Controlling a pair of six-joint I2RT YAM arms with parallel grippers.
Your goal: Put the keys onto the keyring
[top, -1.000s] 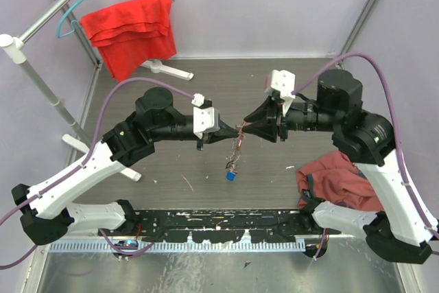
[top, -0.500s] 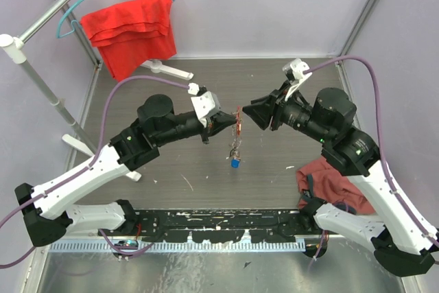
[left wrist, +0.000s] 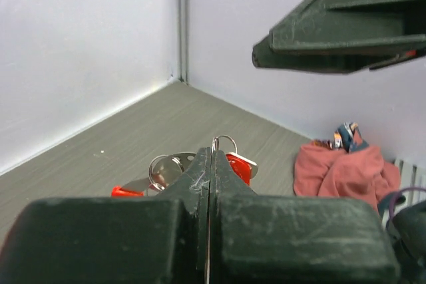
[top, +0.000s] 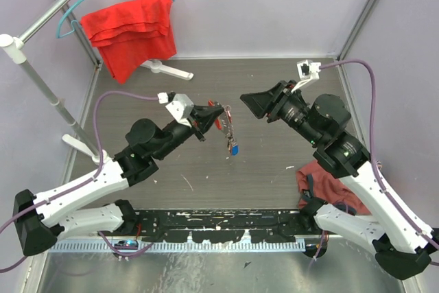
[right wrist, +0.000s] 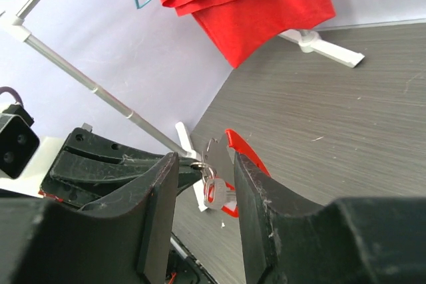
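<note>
My left gripper [top: 217,110] is shut on the thin wire keyring [left wrist: 225,143] and holds it in the air. The keys [top: 227,128] hang from the ring, with silver blades, red heads and a blue tag [top: 234,149] at the bottom. In the left wrist view the jaws [left wrist: 212,155] are pressed together, with a silver key [left wrist: 166,169] and red tags [left wrist: 241,165] just beyond them. My right gripper [top: 248,103] is open and empty, a short way right of the keys. In the right wrist view its fingers [right wrist: 204,161] frame the hanging keys [right wrist: 217,172] without touching them.
A maroon cloth [top: 336,180] lies at the right near my right arm's base. A red cloth [top: 130,32] hangs on a teal hanger from a white rack [top: 41,80] at the back left. The table [top: 274,162] is dark wood grain with walls close around.
My right gripper has let go of the keys, opened and moved forward. My left gripper has moved forward and slightly left, carrying the keyring and keys.
</note>
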